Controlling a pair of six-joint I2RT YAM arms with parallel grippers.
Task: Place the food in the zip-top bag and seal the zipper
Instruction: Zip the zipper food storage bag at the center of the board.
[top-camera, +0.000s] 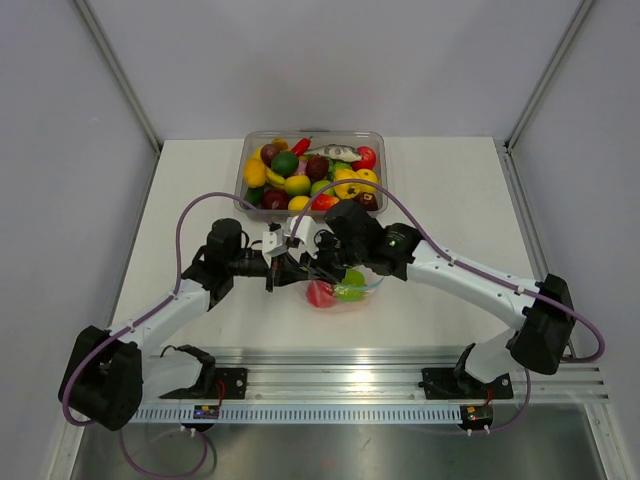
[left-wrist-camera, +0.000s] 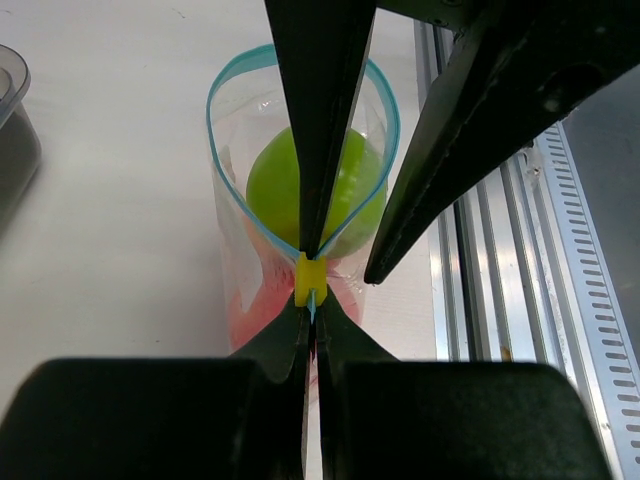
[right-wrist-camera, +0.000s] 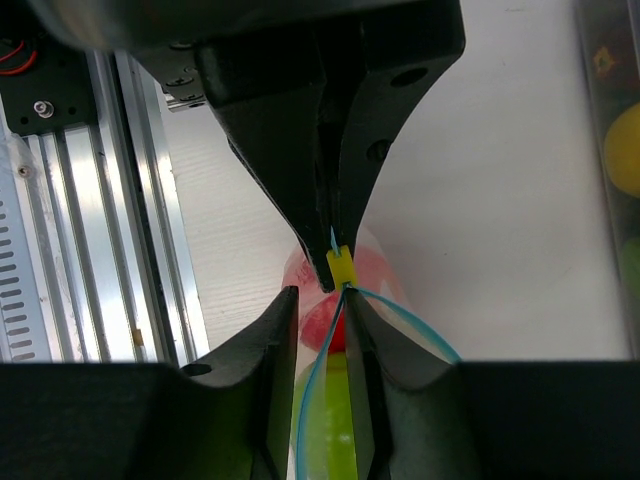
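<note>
The zip-top bag (top-camera: 343, 293) lies on the table in front of the arms, with a green apple (left-wrist-camera: 272, 185) and a red fruit (left-wrist-camera: 248, 312) of the food inside. Its teal zipper (left-wrist-camera: 214, 112) gapes in a loop, and a yellow slider (left-wrist-camera: 311, 279) sits at the near end. My left gripper (left-wrist-camera: 312, 318) is shut on the zipper just behind the slider. My right gripper (right-wrist-camera: 322, 322) meets it tip to tip; its jaws stand apart, one finger inside the bag's mouth, one outside. One side of the zipper (right-wrist-camera: 312, 420) runs loose between them.
A rigid clear tub (top-camera: 372, 138) full of several toy fruits stands behind the grippers at the table's middle back. An aluminium rail (top-camera: 380, 385) runs along the near edge, close to the bag. The grey walls (top-camera: 60, 180) close in the sides.
</note>
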